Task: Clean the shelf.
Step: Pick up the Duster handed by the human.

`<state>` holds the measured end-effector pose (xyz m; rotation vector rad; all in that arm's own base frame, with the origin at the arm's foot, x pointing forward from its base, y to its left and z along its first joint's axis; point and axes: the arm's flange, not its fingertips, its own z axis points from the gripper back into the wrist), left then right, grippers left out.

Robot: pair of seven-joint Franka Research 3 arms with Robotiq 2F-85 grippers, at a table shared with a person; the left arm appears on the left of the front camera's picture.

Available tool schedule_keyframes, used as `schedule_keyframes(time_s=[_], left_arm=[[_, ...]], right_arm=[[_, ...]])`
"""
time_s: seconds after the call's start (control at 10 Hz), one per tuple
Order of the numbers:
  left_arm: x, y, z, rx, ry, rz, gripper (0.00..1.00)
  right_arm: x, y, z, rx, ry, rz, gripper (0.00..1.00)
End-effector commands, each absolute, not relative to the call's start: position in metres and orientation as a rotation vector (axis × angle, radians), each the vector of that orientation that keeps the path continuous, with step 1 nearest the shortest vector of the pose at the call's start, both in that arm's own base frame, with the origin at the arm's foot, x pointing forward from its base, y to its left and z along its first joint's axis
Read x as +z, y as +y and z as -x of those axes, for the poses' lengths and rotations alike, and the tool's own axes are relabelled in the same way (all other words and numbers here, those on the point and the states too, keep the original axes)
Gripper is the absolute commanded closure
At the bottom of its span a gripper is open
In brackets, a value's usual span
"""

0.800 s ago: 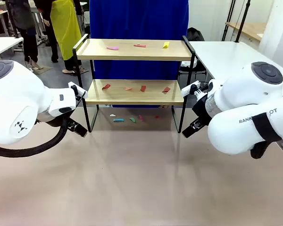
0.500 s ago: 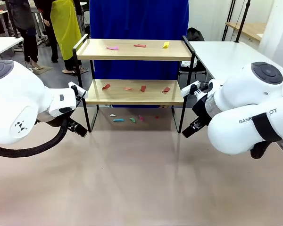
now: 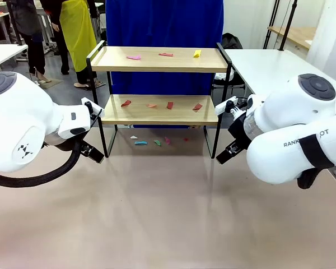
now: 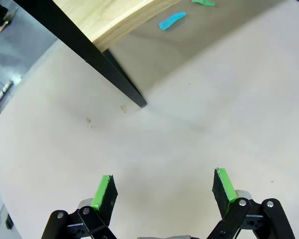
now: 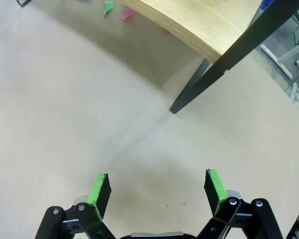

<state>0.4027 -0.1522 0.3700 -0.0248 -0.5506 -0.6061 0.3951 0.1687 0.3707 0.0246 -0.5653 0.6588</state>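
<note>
The shelf [image 3: 159, 110] stands at the far middle of the table, two wood boards in a black frame. Small coloured paper scraps lie on its top board [image 3: 166, 54], on its lower board [image 3: 169, 105] and on the table beneath it [image 3: 140, 143]. My left gripper [image 4: 164, 186] hangs open over bare table near the shelf's front left leg [image 4: 97, 62], with nothing between its fingers. My right gripper [image 5: 157, 186] is open too, empty, just short of the front right leg [image 5: 209, 79]. In the front view both arms flank the shelf, left arm [image 3: 22, 123] and right arm [image 3: 291, 134].
The beige table [image 3: 168, 213] lies open in front of the shelf. A blue screen [image 3: 165, 22] stands behind it. A white table [image 3: 269, 67] sits at the back right. People stand at the far left [image 3: 73, 28].
</note>
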Motion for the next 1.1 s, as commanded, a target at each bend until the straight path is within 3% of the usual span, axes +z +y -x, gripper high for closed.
schedule_keyframes(time_s=[0.0,0.2,0.6,0.8,1.0], left_arm=[[0.37,-0.152,-0.403,-0.605,-0.551,0.025,0.0],[0.384,-0.154,-0.392,-0.639,-0.578,0.075,0.0],[0.46,-0.085,-0.404,-0.721,-0.614,0.273,0.0],[0.475,-0.036,-0.423,-0.88,-0.582,0.452,0.0],[0.476,0.005,-0.444,-1.073,-0.651,0.604,0.0]], right_arm=[[0.371,0.169,-0.395,0.658,-0.565,-0.025,0.0],[0.387,0.163,-0.396,0.643,-0.615,-0.055,0.0],[0.457,0.092,-0.393,0.618,-0.726,-0.192,0.0],[0.47,0.046,-0.395,0.69,-0.777,-0.254,0.0],[0.472,0.002,-0.412,0.766,-0.832,-0.275,0.0]])
